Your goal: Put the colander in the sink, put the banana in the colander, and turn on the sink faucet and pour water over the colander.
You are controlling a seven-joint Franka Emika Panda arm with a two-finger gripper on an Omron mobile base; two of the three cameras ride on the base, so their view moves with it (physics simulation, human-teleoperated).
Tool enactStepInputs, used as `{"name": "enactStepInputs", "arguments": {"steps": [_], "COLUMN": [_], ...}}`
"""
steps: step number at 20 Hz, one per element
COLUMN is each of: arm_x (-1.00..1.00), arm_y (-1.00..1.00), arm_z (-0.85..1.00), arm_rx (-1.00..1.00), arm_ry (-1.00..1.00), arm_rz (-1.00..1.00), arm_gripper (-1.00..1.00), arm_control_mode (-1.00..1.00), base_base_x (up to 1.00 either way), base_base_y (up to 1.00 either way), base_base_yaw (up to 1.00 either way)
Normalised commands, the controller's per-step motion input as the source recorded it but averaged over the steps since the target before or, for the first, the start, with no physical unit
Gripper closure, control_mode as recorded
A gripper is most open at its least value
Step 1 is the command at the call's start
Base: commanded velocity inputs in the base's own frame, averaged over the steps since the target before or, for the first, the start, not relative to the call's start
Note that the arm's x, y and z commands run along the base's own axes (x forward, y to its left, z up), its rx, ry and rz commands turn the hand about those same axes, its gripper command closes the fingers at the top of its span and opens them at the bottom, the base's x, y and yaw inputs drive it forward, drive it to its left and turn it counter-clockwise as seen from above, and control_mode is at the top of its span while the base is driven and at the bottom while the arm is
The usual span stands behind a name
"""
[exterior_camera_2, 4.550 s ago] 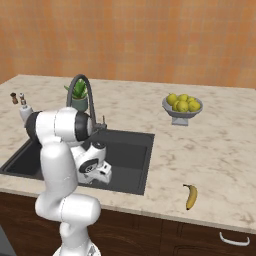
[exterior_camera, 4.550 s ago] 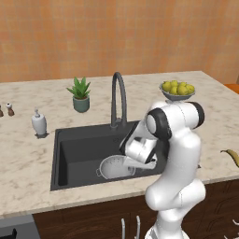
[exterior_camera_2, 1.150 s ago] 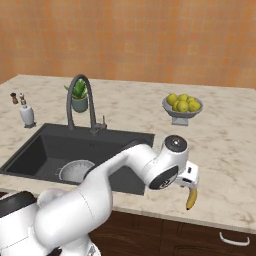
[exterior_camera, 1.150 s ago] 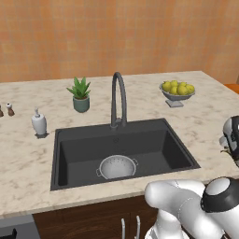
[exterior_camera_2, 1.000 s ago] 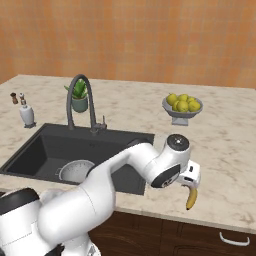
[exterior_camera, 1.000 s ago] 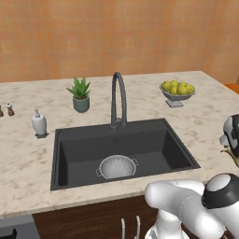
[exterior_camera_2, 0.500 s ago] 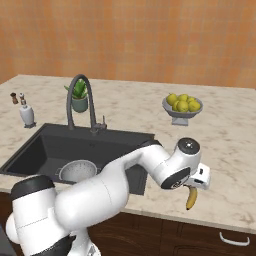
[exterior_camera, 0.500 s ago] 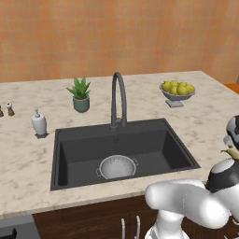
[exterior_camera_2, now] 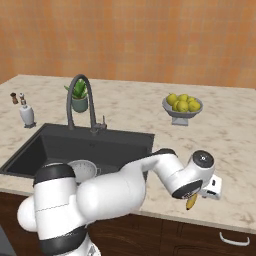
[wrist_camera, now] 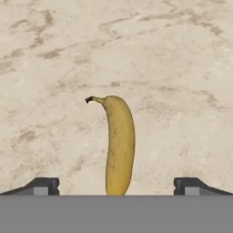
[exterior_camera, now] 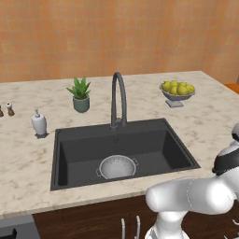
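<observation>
bare marble counter (wrist_camera: 182, 68) on every side of the banana (wrist_camera: 119, 141), room for fingertips (wrist_camera: 43, 185) either side. sink (exterior_camera: 154, 140) open around the colander (exterior_camera: 117, 166); tall faucet (exterior_camera: 118, 100) rising behind it.

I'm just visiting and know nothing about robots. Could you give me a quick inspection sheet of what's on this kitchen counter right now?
Surface: beige marbled counter, with a dark sink set into it.
Job's things: colander sits upright in the sink near the drain area; banana lies flat on the counter right of the sink; faucet stands behind the basin, no water seen running.
Clutter: potted plant, soap dispenser, two small shakers, footed bowl of yellow-green fruit.
Tool: tool open, fingertips either side of the banana, not gripping it.
Cables: nothing seen.
Surroundings: orange wall behind, dark wooden cabinets below.
</observation>
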Motion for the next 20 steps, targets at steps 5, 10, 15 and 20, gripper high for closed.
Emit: {"name": "enactStepInputs", "arguments": {"steps": [5,10,15,20], "arm_x": [0.0,0.0,0.0,0.0], "arm_y": [0.0,0.0,0.0,0.02], "arm_z": [-0.19,-0.32,-0.3,-0.18], "arm_rx": [0.0,-0.01,-0.01,-0.02], "arm_ry": [0.0,0.0,0.01,0.01], "arm_rz": [0.0,0.0,0.0,0.0], "arm_gripper": [-1.0,-1.0,-1.0,-1.0], "arm_control_mode": [-1.0,-1.0,-1.0,-1.0], "base_base_x": [0.0,0.0,0.0,0.0], "base_base_y": [0.0,0.0,0.0,0.0], "base_base_yaw": [0.0,0.0,0.0,0.0]}}
